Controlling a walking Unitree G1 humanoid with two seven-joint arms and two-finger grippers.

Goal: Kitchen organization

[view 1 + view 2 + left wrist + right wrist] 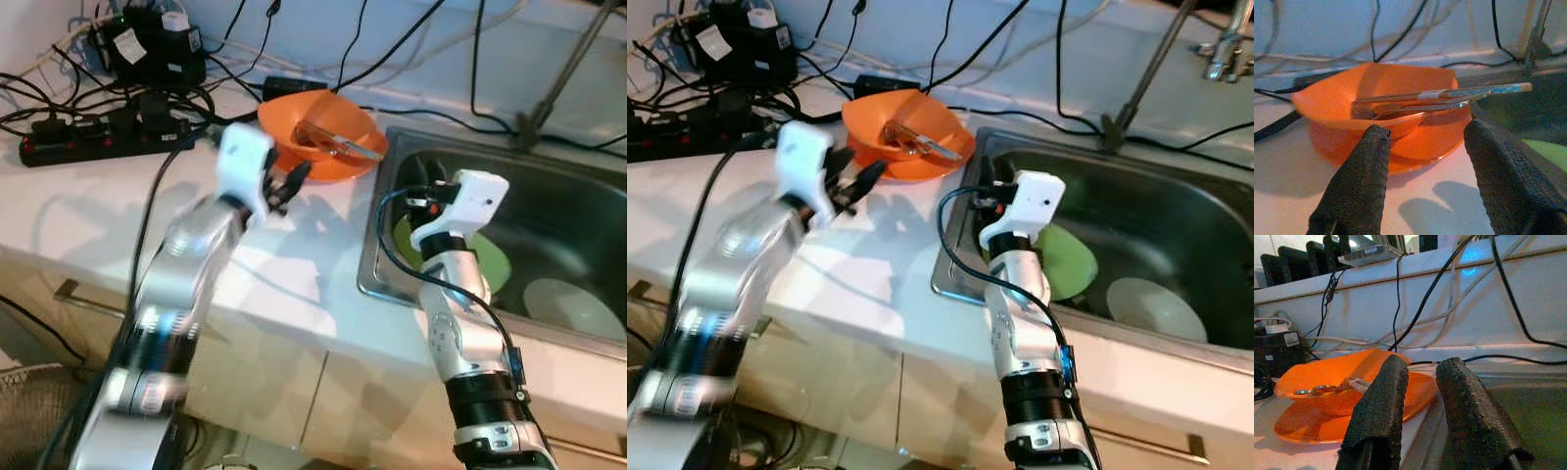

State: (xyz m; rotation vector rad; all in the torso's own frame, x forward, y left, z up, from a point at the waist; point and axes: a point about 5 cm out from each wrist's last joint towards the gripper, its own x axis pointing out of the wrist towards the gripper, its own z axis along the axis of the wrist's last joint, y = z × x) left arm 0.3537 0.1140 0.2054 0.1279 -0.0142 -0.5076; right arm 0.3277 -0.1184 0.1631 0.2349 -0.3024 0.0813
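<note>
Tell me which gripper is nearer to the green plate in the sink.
Right. The right gripper hangs at the steel sink's left edge, just above the round green plate. The left gripper is over the counter, open toward the orange bowl.

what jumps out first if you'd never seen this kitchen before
The bright orange bowl on its matching orange plate, utensils lying inside, sits on the white counter just beside the sink. The left gripper points at it with fingers open, close to its rim. The right gripper hangs at the sink's near corner, above a green plate, with a white plate farther right in the basin.
</note>
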